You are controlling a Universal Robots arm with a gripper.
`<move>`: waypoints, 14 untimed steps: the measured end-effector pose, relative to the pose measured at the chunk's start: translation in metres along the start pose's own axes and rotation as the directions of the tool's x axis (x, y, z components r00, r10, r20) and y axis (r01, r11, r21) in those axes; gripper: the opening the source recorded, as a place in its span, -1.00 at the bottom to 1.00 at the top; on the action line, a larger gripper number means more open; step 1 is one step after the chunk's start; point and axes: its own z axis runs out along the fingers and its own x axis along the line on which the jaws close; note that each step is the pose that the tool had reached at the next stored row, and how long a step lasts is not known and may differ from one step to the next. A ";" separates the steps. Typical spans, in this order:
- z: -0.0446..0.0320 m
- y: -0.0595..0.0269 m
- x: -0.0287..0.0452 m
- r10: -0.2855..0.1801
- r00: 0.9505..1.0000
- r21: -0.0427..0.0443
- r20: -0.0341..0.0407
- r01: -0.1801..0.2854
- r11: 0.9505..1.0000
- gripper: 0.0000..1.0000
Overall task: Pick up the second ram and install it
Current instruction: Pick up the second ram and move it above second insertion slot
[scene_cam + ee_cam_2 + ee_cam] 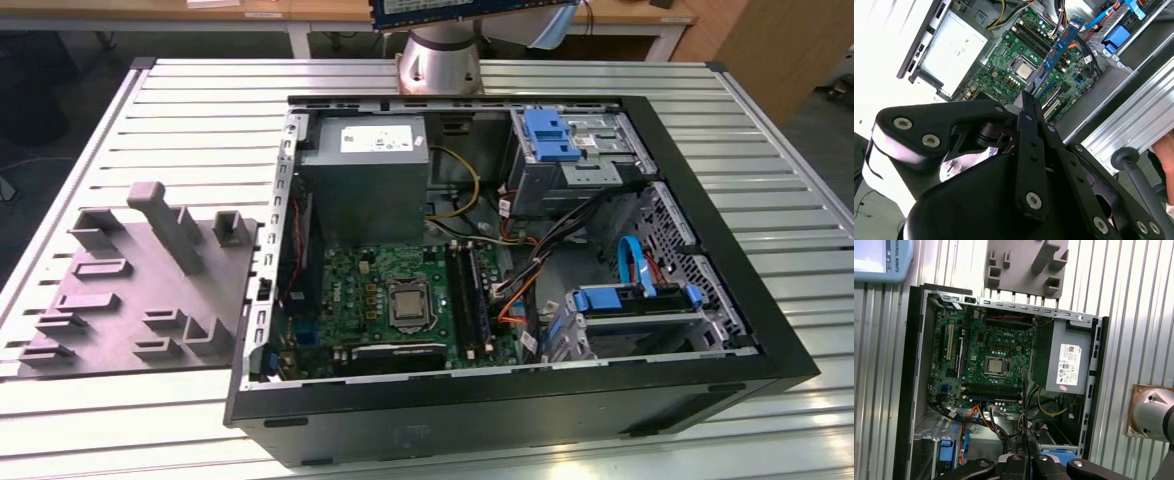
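One stick is in the air: the claw point(1026, 97) is clenched on the second ram point(1059, 42), gripping it near the middle so the blue board juts out over the open computer case point(534, 410), which lies on the ribbed surface point(200, 90). In the second wrist view the stick hangs above the green motherboard point(1004, 65), apart from it, with the black memory slots point(991, 388) beside the processor point(994, 366) below. I'd judge this the carry to the slot: the long edge wants lining up along a free slot, held level, with a firm grip that doesn't twist the thin board
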 end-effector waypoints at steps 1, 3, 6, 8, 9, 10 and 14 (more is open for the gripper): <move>0.0007 0.0000 0.0001 0.000 1.000 0.000 0.000 0.000 1.000 -0.77; 0.0020 0.0001 0.0003 0.000 1.000 0.000 0.000 0.000 1.000 -0.77; 0.0040 0.0003 0.0005 0.000 1.000 0.000 0.000 0.000 1.000 -0.77; 0.0052 0.0004 0.0007 0.000 1.000 0.000 0.000 0.000 1.000 -0.77; 0.0059 0.0004 0.0008 0.000 1.000 0.000 0.000 0.000 1.000 -0.77; 0.0065 0.0005 0.0009 0.000 1.000 0.000 0.000 0.000 1.000 -0.77; 0.0091 0.0007 0.0012 0.000 1.000 0.000 0.000 0.000 1.000 -0.77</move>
